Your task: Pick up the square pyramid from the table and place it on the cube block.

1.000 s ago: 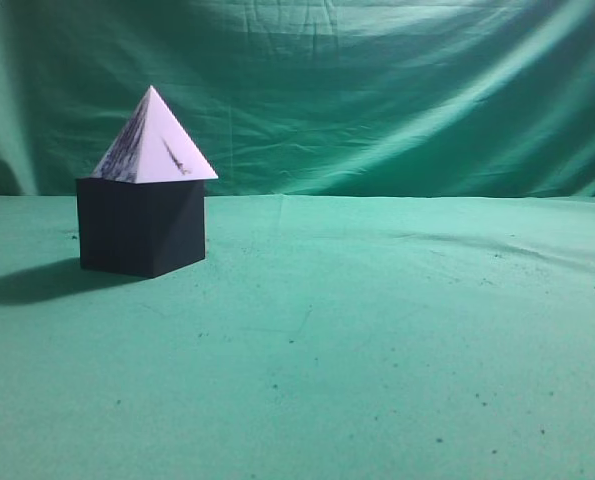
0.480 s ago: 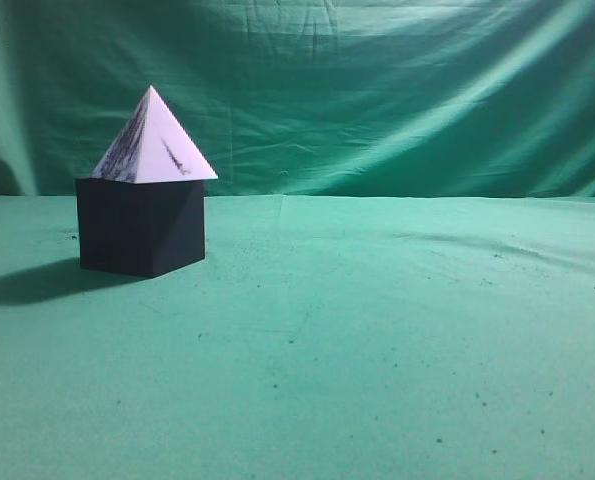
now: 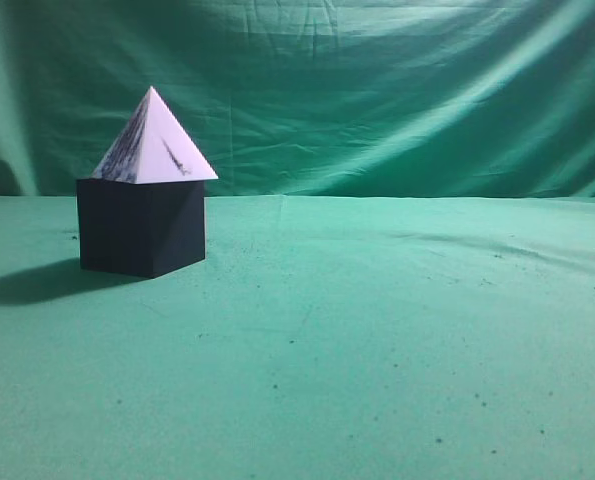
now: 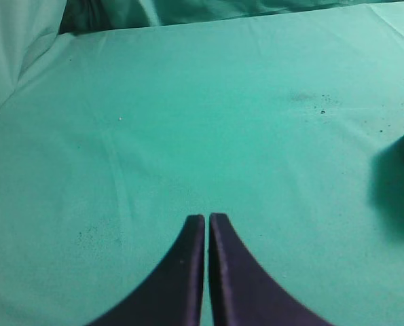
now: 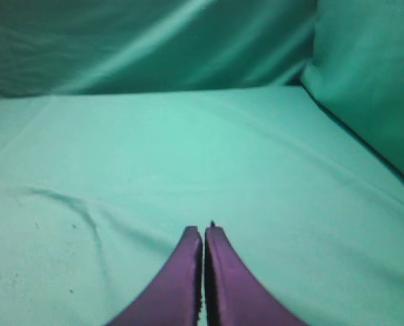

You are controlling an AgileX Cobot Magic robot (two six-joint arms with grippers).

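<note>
One square pyramid atop one cube block; both hands pressed together, empty

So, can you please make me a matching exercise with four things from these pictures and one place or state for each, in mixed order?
Things:
1. square pyramid
2. cube block
3. left gripper
4. table

Places or states:
A. jaws shut, holding nothing
B. covered with green cloth
C. on top of the dark block
D. standing on the cloth, at the left of the exterior view

Pairs: 1-C, 2-D, 3-A, 4-B
</note>
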